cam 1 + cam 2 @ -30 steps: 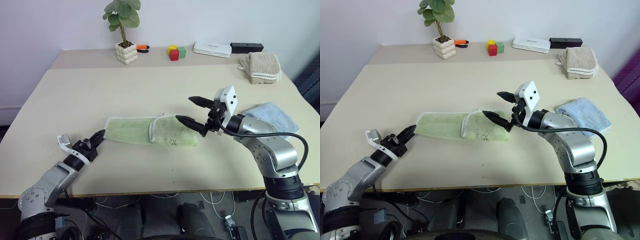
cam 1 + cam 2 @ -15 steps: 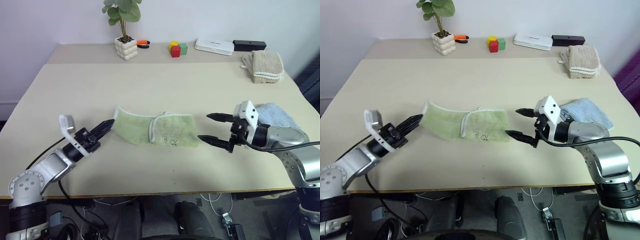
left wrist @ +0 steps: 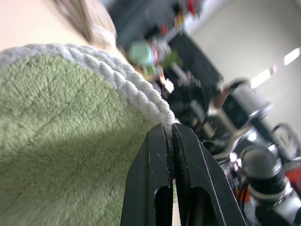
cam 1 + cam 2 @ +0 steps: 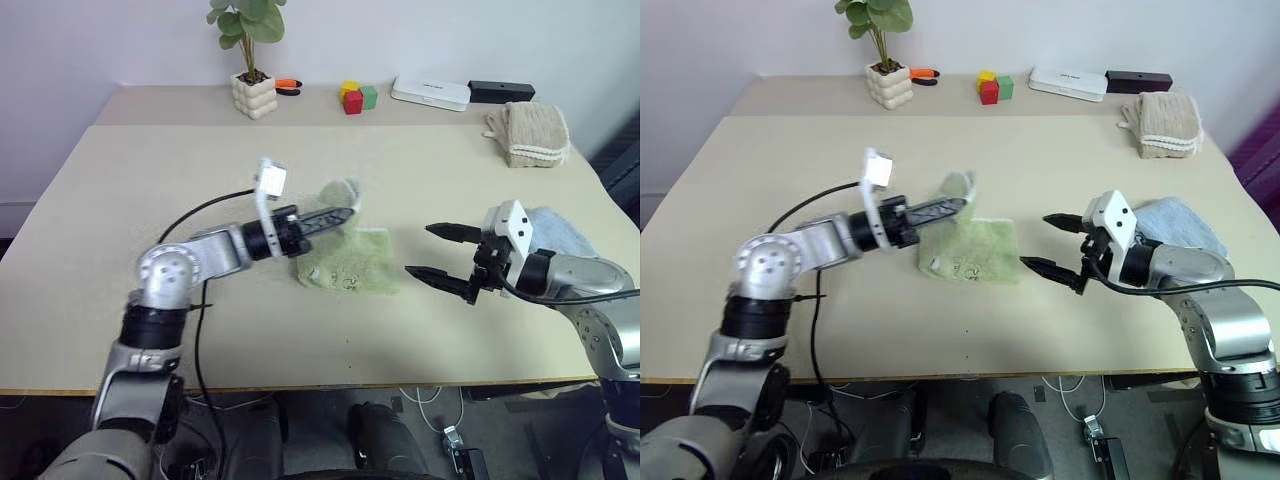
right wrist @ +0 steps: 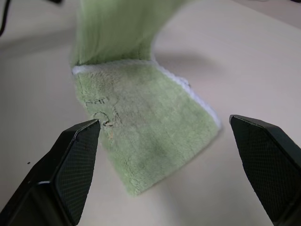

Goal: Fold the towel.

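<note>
Soft, even room light falls on the beige table top [image 4: 150,180], with faint shadows only. In the left wrist view the background is strongly blurred, with bright streaks.

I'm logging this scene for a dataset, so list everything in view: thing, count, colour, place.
Towel: 1, light green with white edging, table centre; one end lifted by the left gripper, the rest lying flat.
Folded towel: 1, light blue, table's right edge, behind the right gripper.
Folded towel: 1, beige with white trim, far right.
Potted plant: 1, green leaves in a white pot, far left.
Orange-handled tool: 1, beside the pot.
Blocks: 3, yellow, red, green, far centre.
White box: 1, far right of centre.
Black box: 1, next to the white one.
Table: 1, beige.
Left gripper: shut on the towel's edge.
Right gripper: open, right of the towel.
</note>
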